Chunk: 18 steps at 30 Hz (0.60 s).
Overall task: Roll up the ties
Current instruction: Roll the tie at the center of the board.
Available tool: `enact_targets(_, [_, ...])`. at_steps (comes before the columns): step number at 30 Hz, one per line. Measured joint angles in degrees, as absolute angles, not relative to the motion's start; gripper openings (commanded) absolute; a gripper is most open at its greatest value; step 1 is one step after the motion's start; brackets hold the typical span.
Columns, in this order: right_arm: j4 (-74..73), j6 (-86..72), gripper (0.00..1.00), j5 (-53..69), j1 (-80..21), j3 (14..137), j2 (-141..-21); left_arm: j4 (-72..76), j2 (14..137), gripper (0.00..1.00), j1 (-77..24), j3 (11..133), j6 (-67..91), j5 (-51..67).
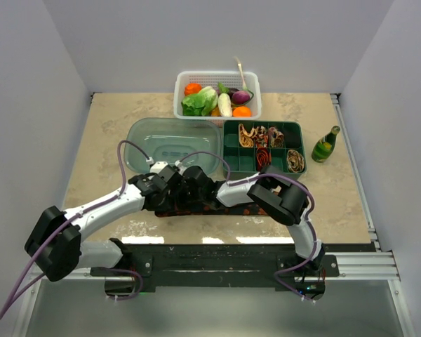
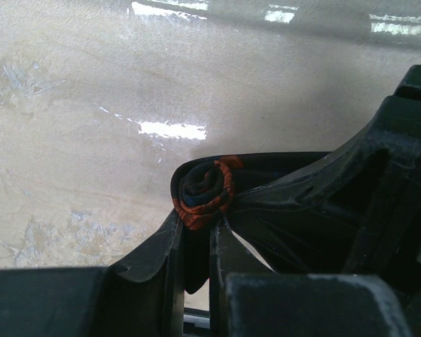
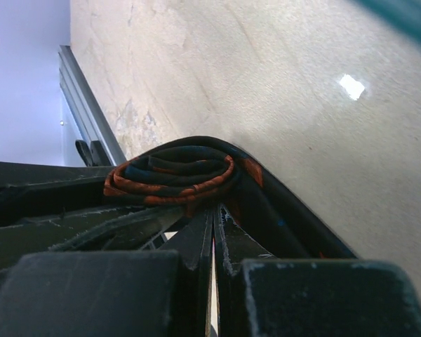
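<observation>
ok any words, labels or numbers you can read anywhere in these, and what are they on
No text can be read in any view.
The label on the green bottle is too small and blurred to read.
The tie has only an orange-red pattern, no lettering.
The raised marks on the clear plastic tub are too blurred to tell whether they are text.

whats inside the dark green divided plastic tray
Rolled patterned ties, tan and red, sit in several compartments of the dark green divided tray; its near-left compartment looks empty. Whatever lies beneath the rolls is covered.
</observation>
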State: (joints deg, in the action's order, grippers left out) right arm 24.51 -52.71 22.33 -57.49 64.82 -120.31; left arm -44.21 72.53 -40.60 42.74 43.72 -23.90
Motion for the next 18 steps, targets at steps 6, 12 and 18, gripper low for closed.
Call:
enact_targets(6, [24.97, -52.99, 0.0, 22.5, -57.52, 64.75, -120.33, -44.73, 73.3, 0.0, -40.6, 42.96, 43.79, -24.56])
enact_targets(12, [21.23, -52.14, 0.0, 21.93, -56.9, 61.98, -115.59, -47.18, 75.44, 0.0, -40.73, 44.47, 44.45, -26.2])
enact_targets(18, [17.98, -50.48, 0.0, 20.45, -54.08, 58.17, -106.26, -49.32, 77.38, 0.0, -41.6, 45.65, 45.5, -27.7])
